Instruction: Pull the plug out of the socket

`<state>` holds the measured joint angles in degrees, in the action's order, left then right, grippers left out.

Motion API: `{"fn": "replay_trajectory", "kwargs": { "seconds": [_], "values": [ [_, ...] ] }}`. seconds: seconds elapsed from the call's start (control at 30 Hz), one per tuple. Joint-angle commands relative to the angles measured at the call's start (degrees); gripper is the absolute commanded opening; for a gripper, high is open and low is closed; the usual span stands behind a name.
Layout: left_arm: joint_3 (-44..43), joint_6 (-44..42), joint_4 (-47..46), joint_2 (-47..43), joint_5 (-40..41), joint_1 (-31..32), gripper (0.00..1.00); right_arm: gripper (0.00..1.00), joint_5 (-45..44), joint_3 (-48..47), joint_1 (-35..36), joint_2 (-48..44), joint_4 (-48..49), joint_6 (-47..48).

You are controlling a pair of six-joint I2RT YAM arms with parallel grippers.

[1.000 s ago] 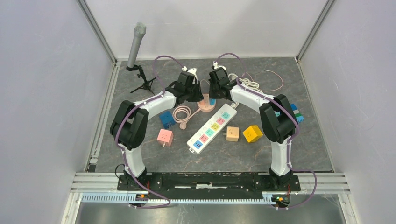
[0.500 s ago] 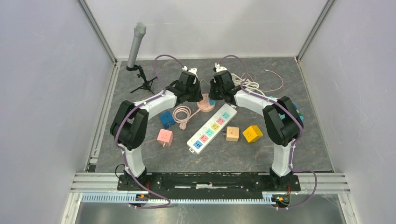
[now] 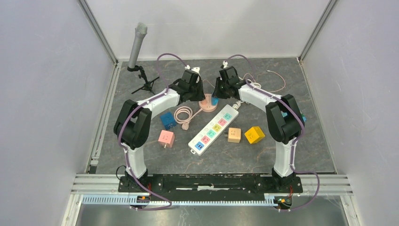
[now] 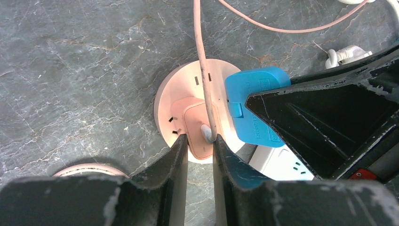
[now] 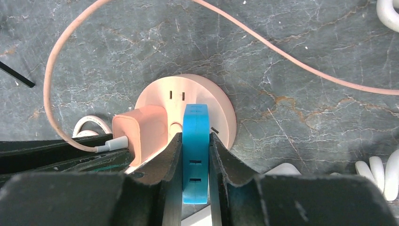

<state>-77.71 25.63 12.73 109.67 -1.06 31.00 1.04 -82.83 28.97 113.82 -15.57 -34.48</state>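
Observation:
A round pink socket lies on the grey table behind the power strip, also in the left wrist view and the right wrist view. A pink plug with a pink cable and a blue plug stand in it side by side. My left gripper is shut on the pink plug's end. My right gripper is shut on the blue plug, one finger on each flat side. In the top view, both grippers meet over the socket.
A white power strip lies just in front of the socket. Blue, pink, tan and yellow cube adapters lie around it. A coiled pink cable, white cable and microphone stand are nearby.
The right wrist has swung a little to the right and back while staying on the blue plug. The left wrist has barely shifted. Both plugs still sit on the socket.

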Motion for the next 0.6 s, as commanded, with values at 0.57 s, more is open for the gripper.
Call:
{"fn": "replay_trajectory", "kwargs": {
  "seconds": [0.57],
  "values": [
    [4.1, -5.2, 13.5, 7.7, 5.4, -0.3, 0.16, 0.00, -3.6, 0.0, 2.3, -2.9, -2.0, 3.2]
  ]
}}
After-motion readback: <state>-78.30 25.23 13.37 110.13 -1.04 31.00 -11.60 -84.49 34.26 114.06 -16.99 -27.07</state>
